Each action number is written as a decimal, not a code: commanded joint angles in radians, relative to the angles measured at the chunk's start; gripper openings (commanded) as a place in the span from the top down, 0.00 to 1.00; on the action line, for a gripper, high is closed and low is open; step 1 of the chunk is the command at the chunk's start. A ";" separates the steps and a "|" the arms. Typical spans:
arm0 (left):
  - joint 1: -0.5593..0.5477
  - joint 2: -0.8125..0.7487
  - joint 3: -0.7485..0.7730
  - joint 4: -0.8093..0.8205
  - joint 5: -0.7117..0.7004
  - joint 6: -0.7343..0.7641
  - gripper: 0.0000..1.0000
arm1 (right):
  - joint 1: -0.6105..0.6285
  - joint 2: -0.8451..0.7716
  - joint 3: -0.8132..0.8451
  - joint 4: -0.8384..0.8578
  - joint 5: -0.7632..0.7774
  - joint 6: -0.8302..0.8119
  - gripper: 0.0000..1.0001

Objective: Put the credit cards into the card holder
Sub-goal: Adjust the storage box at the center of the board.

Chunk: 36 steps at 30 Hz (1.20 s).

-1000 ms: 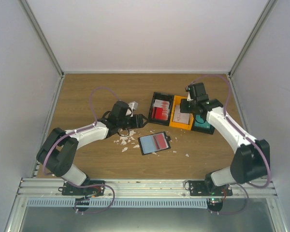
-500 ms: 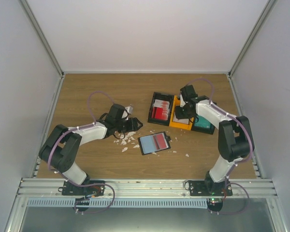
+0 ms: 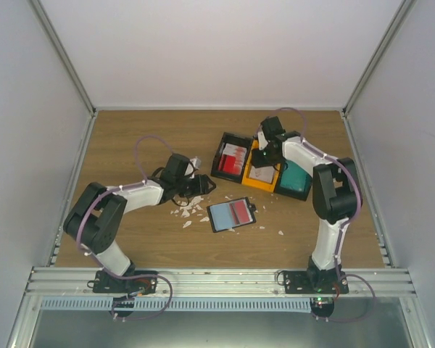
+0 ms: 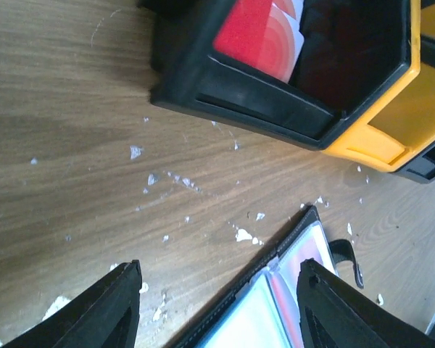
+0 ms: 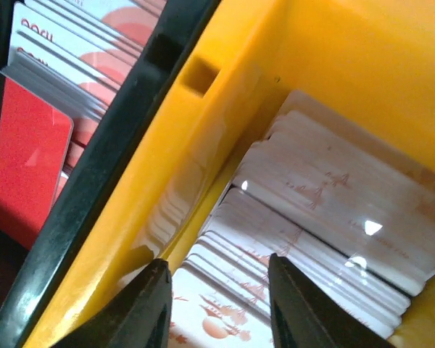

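Note:
The card holder (image 3: pixel 232 214) lies open on the table, a reddish card showing in one clear pocket. My left gripper (image 3: pixel 201 185) hovers open just left of it; in the left wrist view the card holder's corner (image 4: pixel 275 304) sits below the gap between the left gripper's (image 4: pixel 217 308) fingers. Red-and-white credit cards (image 3: pixel 233 159) stand in a black bin (image 3: pixel 219 161). Whitish cards (image 5: pixel 326 210) fill the yellow bin (image 3: pixel 259 185). My right gripper (image 5: pixel 221 304) reaches into that yellow bin, open, fingers straddling the whitish stack. Teal cards (image 3: pixel 296 177) lie in the rightmost bin.
Small white crumbs (image 3: pixel 190 212) are scattered on the wood between the left gripper and the card holder, a few more (image 3: pixel 280 233) to its right. The three bins sit joined in a row behind the card holder. White walls enclose the table.
The right gripper moved down and a little left into the yellow bin. The row of bins shifted left and turned slightly. The left gripper barely moved.

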 commanded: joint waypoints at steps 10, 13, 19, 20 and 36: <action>0.012 0.153 0.144 0.091 0.031 -0.017 0.49 | 0.039 0.097 0.125 -0.018 0.060 -0.134 0.60; 0.009 0.173 0.159 0.096 0.019 -0.031 0.53 | 0.042 0.073 0.067 -0.025 0.060 -0.144 0.64; -0.003 0.218 0.190 0.096 -0.022 -0.047 0.57 | 0.047 0.052 0.013 -0.036 0.026 -0.145 0.63; -0.004 0.226 0.196 0.095 -0.028 -0.051 0.58 | 0.049 0.048 0.006 -0.035 0.018 -0.144 0.63; -0.025 0.286 0.263 0.091 -0.058 -0.077 0.60 | 0.072 -0.061 -0.057 -0.106 -0.067 -0.133 0.66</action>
